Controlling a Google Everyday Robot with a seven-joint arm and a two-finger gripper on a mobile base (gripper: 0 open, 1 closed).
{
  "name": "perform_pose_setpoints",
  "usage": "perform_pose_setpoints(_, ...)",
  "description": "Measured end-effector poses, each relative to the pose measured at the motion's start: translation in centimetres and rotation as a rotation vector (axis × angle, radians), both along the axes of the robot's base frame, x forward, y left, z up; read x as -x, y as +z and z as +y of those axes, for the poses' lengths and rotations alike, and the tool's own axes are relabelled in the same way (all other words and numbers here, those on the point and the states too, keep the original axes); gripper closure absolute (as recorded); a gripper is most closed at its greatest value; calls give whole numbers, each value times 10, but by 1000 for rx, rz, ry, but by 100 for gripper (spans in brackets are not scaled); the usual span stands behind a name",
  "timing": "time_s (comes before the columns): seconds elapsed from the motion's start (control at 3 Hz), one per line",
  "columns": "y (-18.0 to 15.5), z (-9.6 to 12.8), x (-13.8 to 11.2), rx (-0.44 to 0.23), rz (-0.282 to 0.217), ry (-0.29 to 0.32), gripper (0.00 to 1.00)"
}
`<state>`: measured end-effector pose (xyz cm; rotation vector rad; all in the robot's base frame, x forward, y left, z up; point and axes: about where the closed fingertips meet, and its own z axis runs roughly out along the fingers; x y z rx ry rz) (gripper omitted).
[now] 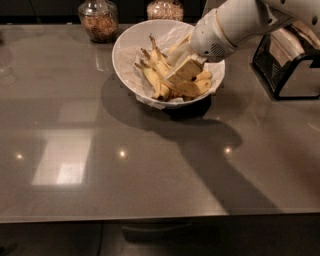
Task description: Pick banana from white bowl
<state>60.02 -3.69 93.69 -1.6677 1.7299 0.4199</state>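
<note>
The white bowl [125,52] stands at the back middle of the grey table, lined with crinkled white paper. Several yellow bananas [155,75] lie in it, stems pointing to the back left. My gripper [184,71] reaches in from the upper right on the white arm [235,22]. It is down inside the bowl, right on the bananas at the bowl's middle and right side. Its tan tip covers part of the bunch. I cannot see whether a banana is held.
Two glass jars [98,19] [165,9] with brown contents stand behind the bowl at the table's far edge. A black wire rack [287,65] holding tan items stands at the right. The arm's shadow falls across the table in front of the bowl.
</note>
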Motion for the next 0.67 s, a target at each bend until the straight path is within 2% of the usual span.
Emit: perform_pose_setpoints(0.67, -14, -7, -8, 17, 23, -17, 47)
